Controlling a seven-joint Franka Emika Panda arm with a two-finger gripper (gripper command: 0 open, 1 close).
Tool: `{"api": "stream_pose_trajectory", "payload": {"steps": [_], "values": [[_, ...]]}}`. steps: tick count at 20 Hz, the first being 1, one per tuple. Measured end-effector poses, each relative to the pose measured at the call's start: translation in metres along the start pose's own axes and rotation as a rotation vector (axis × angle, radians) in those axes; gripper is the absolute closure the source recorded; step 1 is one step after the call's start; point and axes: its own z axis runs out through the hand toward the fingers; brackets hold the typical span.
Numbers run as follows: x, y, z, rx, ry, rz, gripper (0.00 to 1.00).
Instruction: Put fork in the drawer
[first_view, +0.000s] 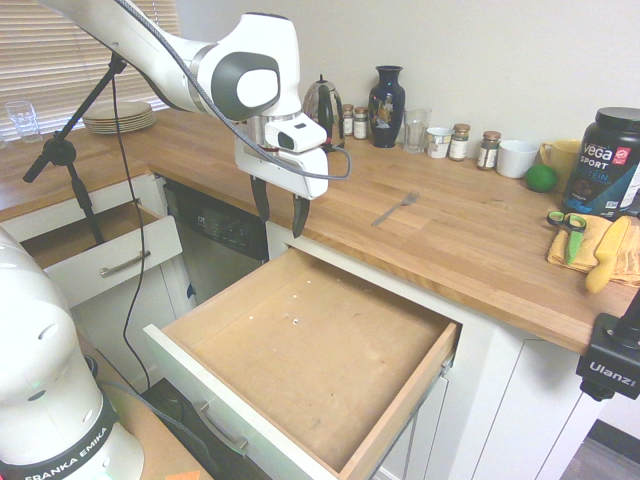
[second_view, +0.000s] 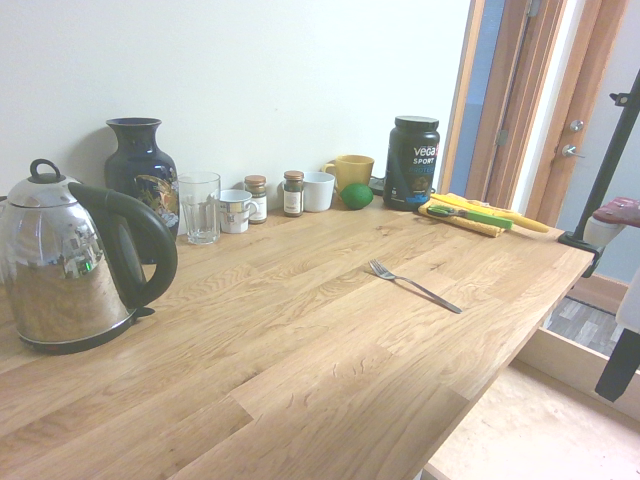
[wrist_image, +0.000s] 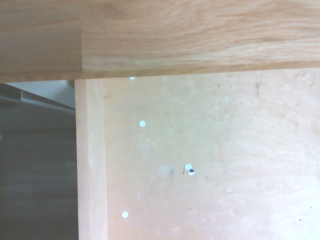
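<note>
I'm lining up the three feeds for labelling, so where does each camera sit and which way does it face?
First exterior view: high, off the corner of the counter, looking down on the open drawer and the fork; the white arm and gripper show, jaws open, empty.
Second exterior view: low at countertop level, looking along it past the kettle to the fork; one dark gripper finger shows at the right edge.
Wrist view: straight down on the drawer's bare bottom and the counter's edge; no body shows.
Both exterior views share fork, kettle and vase.
</note>
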Motion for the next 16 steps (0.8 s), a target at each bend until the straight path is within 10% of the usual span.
{"api": "stream_pose_trajectory", "payload": {"steps": [16], "values": [[0.069,-0.016,0.000,0.028,0.006,0.038,0.00]]}}
